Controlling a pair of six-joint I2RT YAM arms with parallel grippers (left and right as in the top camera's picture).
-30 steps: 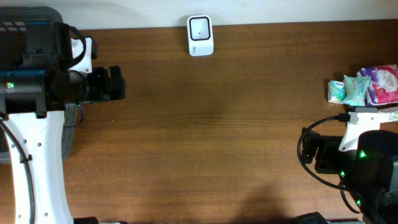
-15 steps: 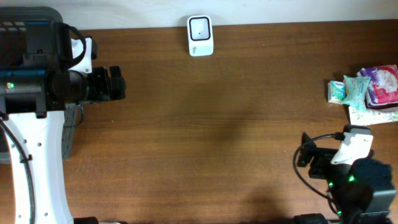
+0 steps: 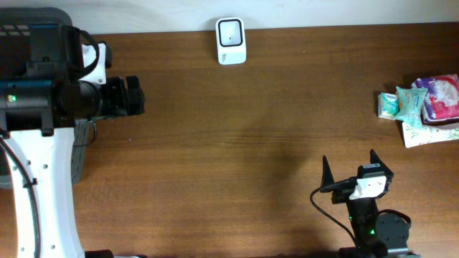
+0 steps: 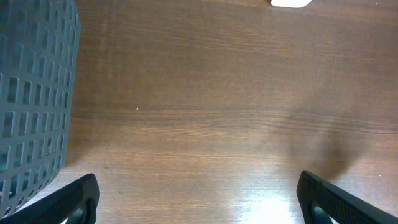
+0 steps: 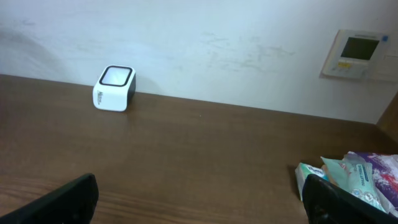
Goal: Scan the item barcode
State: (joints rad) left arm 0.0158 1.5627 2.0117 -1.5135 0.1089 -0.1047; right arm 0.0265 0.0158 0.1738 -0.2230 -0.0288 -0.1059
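Packets (image 3: 422, 104), a small heap of soft film wrappers at the right edge of the table (image 3: 237, 143), well apart from the scanner (image 3: 231, 41), look light, slippery and crushable, so pinch one across its flat middle; left gripper (image 3: 133, 97) and right gripper (image 3: 351, 163) both gape wide, empty.

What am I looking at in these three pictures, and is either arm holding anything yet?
Two robot arms sit at a wooden table. One picture looks straight down from above; the other two come from a camera on each wrist, so the dark tips in their bottom corners are that arm's own fingers. The left tool is at the left edge near a grey mesh basket; the right tool is near the front right. Both are open and empty. A small white barcode scanner stands at the far edge by the wall, and soft packets lie at the right edge.
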